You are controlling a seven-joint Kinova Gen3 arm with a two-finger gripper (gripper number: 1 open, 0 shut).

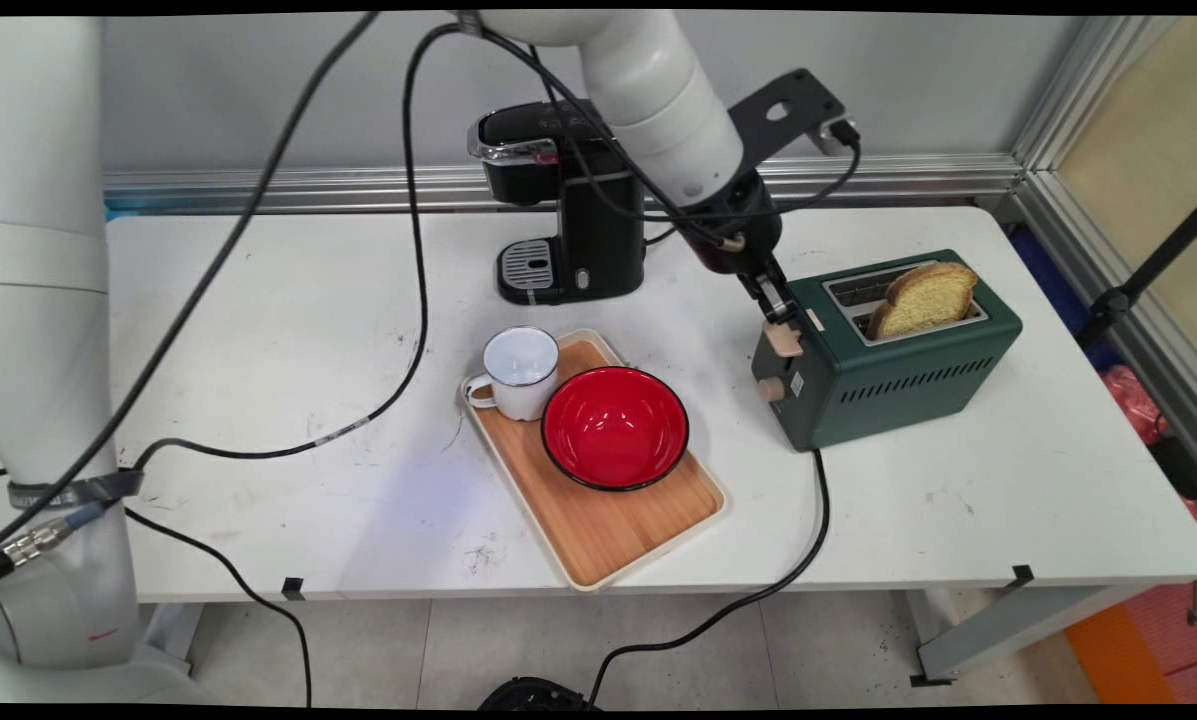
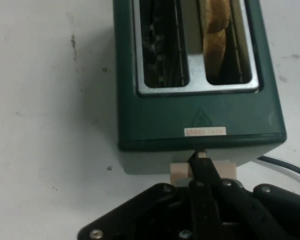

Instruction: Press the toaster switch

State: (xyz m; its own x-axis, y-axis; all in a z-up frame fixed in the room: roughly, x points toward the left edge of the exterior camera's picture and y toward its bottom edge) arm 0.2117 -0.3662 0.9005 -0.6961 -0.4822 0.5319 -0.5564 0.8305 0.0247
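Note:
A dark green two-slot toaster [image 1: 888, 375] stands at the table's right side. One slice of toast [image 1: 923, 297] sticks up from its nearer slot. My gripper [image 1: 780, 312] reaches down at the toaster's left end, fingers shut together, their tips resting on top of the beige lever [image 1: 784, 340]. A beige knob [image 1: 770, 390] sits below the lever. In the hand view the toaster [image 2: 200, 115] fills the upper part, with the toast [image 2: 215, 35] in the right slot and the left slot [image 2: 162, 45] empty. There the gripper [image 2: 200, 156] meets the lever [image 2: 180, 172] at the toaster's end wall.
A black coffee machine [image 1: 568, 200] stands behind the gripper. Left of the toaster, a wooden tray [image 1: 608, 520] holds a white mug [image 1: 520, 372] and a red bowl [image 1: 615, 427]. The toaster's black cord [image 1: 758, 595] runs off the front edge. Arm cables hang over the left half.

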